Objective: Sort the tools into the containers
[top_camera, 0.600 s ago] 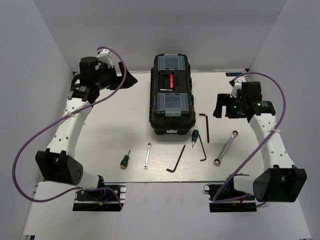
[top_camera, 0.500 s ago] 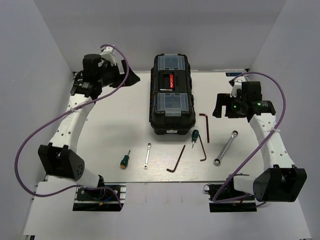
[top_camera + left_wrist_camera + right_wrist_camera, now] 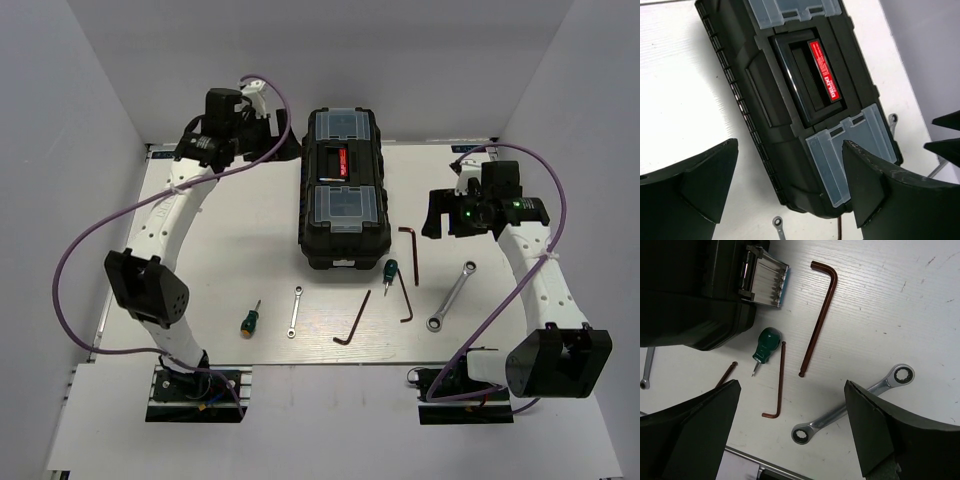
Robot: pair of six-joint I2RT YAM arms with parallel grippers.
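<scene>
Left hand (image 3: 790,143) nearer the black toolbox (image 3: 345,245) than before, fingers (image 3: 705,180) apart.

Toolbox (image 3: 345,205) fills table (image 3: 230,250) centre; left side open; tools (image 3: 451,296) clutter right.

The left arm (image 3: 165,215) rises from its base, folds at a low elbow and arches away to the far side, its wrist turned toward the black toolbox (image 3: 345,190). The left claw (image 3: 278,148) hovers just beside the toolbox's far left corner, jaws spread wide and holding nothing. The right arm (image 3: 540,280) reaches forward on the toolbox's right, its elbow low by its base. The right claw (image 3: 436,214) faces the toolbox's right side, near but apart, jaws wide and empty.
</scene>
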